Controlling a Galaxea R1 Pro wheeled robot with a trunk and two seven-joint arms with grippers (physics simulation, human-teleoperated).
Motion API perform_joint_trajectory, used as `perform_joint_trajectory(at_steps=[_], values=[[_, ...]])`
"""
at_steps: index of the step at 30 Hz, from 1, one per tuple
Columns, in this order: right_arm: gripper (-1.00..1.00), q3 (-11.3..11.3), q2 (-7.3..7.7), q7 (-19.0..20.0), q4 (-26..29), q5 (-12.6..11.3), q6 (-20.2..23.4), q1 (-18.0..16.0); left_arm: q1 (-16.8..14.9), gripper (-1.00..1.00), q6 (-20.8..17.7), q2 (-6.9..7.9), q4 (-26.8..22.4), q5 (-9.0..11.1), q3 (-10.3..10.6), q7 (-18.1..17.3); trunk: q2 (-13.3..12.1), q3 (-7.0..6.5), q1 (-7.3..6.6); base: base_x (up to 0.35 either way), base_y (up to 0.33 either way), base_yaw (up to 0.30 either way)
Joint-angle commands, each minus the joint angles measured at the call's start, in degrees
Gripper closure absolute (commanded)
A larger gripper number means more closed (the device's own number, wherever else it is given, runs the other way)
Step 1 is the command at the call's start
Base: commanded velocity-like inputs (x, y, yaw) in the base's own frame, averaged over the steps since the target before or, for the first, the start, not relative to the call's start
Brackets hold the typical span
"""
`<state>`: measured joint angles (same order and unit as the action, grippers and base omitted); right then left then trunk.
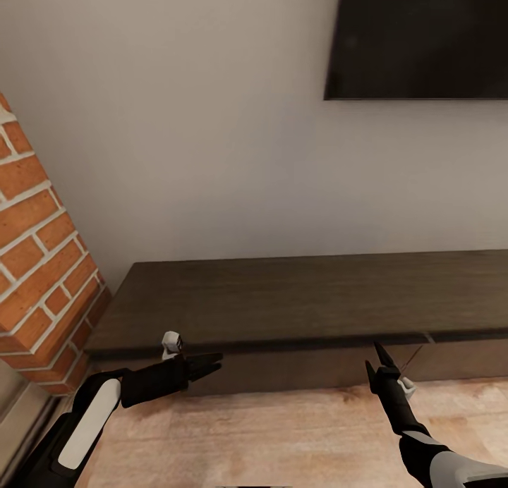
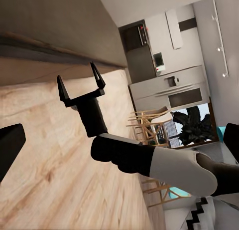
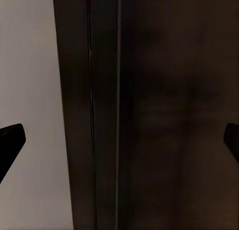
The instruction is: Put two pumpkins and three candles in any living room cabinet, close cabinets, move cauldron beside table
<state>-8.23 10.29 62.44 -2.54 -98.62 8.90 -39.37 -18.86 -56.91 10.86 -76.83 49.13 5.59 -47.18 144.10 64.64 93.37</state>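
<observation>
The cabinet (image 1: pixel 303 297) is a long, low dark-brown unit against the wall, and its flat fronts look shut. My left gripper (image 1: pixel 212 364) hovers open at the cabinet's left front, just below the top edge. My right gripper (image 1: pixel 372 355) points at the front face further right. Seen from the left wrist, the right gripper (image 2: pixel 75 71) is open with nothing between its prongs. The right wrist view looks straight at the cabinet front (image 3: pixel 164 115), with one finger (image 3: pixel 10 140) at each side. The pumpkins, candles and cauldron are out of view.
A red brick column (image 1: pixel 35 262) stands close on the left of the cabinet. A dark TV (image 1: pixel 423 37) hangs on the white wall above. Pale wood floor (image 1: pixel 282 431) lies in front. A kitchen with wooden chairs (image 2: pixel 149 125) lies far off.
</observation>
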Motion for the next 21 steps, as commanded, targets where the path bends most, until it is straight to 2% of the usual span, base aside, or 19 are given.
perform_joint_trajectory(at_steps=[1,21], values=[[-1.00,-0.5,-0.01,0.3,-0.2,-0.6,0.6,-0.1,0.0,-1.00,-0.2,0.04,0.0,0.1,0.1,-0.1,0.0,0.05,0.00,0.097,0.000,0.000],[-1.00,-0.5,-0.01,0.3,-0.2,-0.6,0.6,-0.1,0.0,-1.00,-0.2,0.04,0.0,0.1,0.1,-0.1,0.0,0.05,0.00,0.064,0.000,0.000]])
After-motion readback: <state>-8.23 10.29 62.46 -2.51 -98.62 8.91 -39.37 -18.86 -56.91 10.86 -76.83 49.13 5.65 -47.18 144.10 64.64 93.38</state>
